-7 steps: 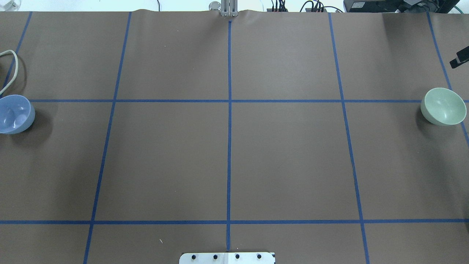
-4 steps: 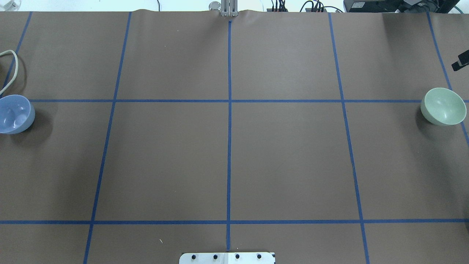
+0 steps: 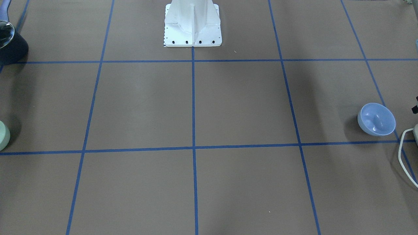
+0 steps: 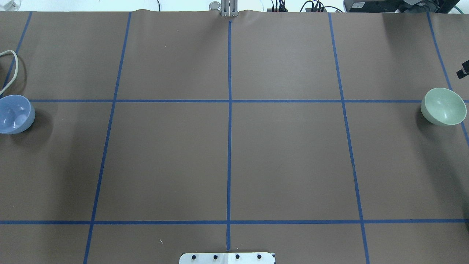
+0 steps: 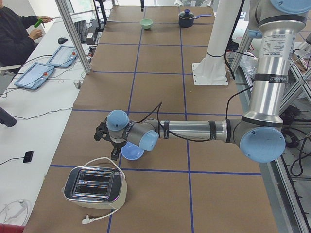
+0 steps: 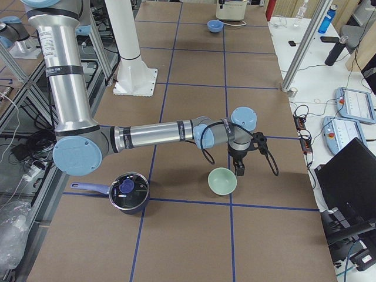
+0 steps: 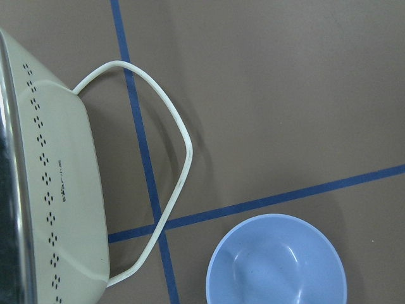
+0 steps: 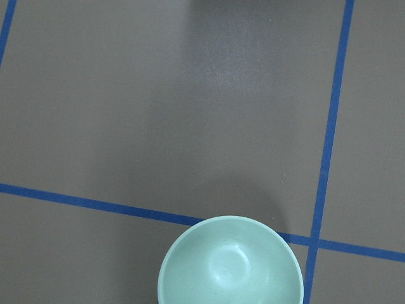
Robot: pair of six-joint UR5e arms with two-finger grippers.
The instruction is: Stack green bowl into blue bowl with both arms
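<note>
Side views, unlike overhead, show left gripper [image 5: 115, 154] beside blue bowl [image 5: 132, 153], right gripper [image 6: 239, 170] beside green bowl [image 6: 222, 181]; jaw spacing unreadable

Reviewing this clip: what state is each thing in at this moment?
green bowl: upright, empty, on the table, ungripped.
blue bowl: upright, empty, on the table, ungripped.
left gripper: beside the blue bowl, holding nothing; open or shut unclear.
right gripper: beside the green bowl, holding nothing; open or shut unclear.
pot: lid on.
toaster: plug loose on the table.
</note>
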